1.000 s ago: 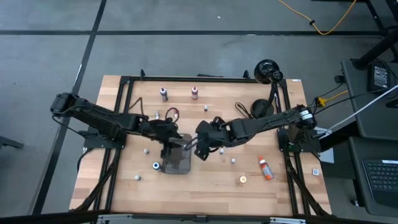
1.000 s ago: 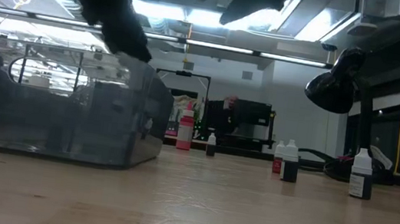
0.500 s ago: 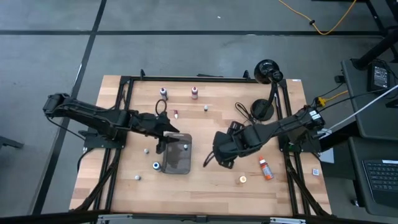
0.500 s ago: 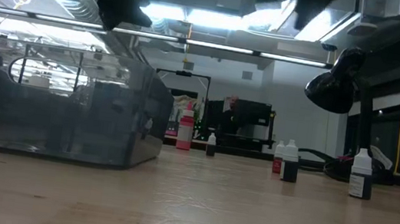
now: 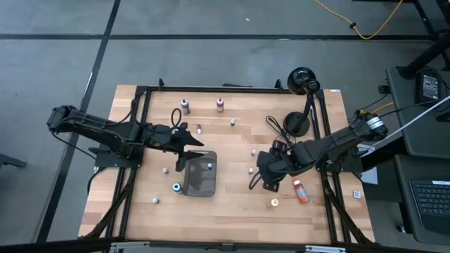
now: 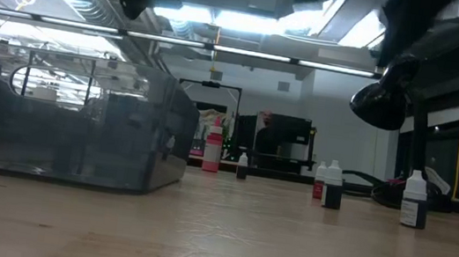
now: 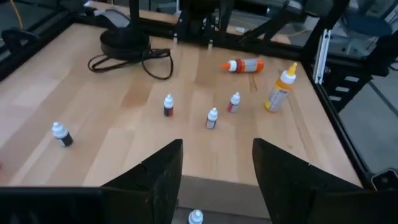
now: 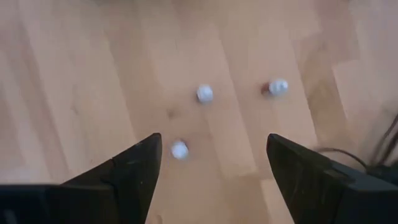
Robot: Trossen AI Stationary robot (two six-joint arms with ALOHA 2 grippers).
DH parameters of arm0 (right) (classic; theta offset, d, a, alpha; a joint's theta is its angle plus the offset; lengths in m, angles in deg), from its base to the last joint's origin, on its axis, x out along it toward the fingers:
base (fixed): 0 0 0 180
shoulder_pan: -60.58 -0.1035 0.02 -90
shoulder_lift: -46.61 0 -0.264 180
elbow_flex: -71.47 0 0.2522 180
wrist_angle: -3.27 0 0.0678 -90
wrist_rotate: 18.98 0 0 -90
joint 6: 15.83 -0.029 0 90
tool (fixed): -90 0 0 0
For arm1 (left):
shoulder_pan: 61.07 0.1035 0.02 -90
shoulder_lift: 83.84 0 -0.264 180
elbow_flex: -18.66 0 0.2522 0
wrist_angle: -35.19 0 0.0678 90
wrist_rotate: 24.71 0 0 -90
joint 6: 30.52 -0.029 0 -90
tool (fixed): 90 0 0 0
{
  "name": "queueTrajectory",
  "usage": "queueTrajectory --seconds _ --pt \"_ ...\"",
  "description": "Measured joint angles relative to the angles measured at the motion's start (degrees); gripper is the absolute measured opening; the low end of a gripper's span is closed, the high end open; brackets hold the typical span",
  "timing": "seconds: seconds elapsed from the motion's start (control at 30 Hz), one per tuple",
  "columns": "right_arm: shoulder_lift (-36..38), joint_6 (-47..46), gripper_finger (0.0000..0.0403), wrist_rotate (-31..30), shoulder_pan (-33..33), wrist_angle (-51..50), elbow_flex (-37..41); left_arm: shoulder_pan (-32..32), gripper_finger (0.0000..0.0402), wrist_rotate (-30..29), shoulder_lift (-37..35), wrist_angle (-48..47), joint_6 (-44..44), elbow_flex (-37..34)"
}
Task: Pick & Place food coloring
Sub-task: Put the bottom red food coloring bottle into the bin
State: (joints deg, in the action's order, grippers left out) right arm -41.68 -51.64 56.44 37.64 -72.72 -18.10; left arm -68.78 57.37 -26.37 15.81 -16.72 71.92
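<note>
You can't read colours on the small bottles (image 8: pixel 204 93) in the right wrist view; they're blurred. At that picture's right edge, a dark cable (image 8: pixel 373 155) is cut off.

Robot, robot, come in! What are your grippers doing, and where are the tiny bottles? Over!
Left gripper open, empty, over tray. Right gripper open above loose bottles. One bottle in tray. Nothing blocking.

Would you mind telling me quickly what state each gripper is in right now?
Left gripper: open, holding nothing, over the tray.
Right gripper: open, holding nothing, above loose food coloring bottles.
</note>
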Motion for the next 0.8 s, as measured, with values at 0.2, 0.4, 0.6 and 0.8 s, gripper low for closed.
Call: queueTrajectory --seconds 0.2,0.4,0.6,0.8 --pt "0.83 5.28 0.0292 4.69 0.22 3.69 6.60 -0.02 0.0189 0.02 -0.04 -0.03 0.61 0.00" --pt "0.85 7.79 0.0292 7.54 0.62 9.61 11.25 -0.02 0.0189 0.02 -0.04 0.97 0.63 0.00" --pt "0.85 13.84 0.0291 9.37 1.02 14.95 14.42 0.00 0.0188 0.02 -0.02 0.89 1.03 0.00" --pt "0.85 22.09 0.0291 10.24 2.83 17.70 16.37 -0.01 0.0187 0.00 -0.01 0.87 1.50 0.00"
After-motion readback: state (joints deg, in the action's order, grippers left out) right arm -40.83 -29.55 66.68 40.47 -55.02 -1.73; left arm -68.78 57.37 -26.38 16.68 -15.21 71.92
